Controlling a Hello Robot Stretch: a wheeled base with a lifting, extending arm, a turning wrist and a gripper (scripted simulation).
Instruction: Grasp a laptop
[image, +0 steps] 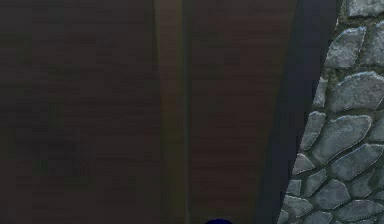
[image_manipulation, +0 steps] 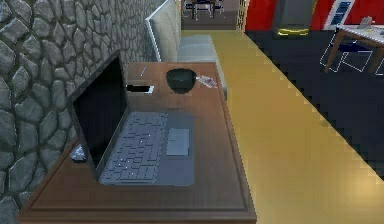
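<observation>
A laptop (image_manipulation: 140, 135) stands with its lid raised on a brown wooden desk (image_manipulation: 215, 175) in the arm side view. Its dark screen faces the view's right and its grey keyboard and touchpad lie flat on the desktop. It sits toward the desk's near left part, close to the stone wall.
A dark bowl (image_manipulation: 181, 79) and a small flat device (image_manipulation: 140, 89) lie at the desk's far end. A stone wall (image_manipulation: 40, 70) runs along the left; a pale sofa (image_manipulation: 185, 45) stands beyond the desk. Yellow floor (image_manipulation: 290, 130) spreads right. Dark wood panels (image: 110, 110) and stone wall (image: 345, 120) face the forward view.
</observation>
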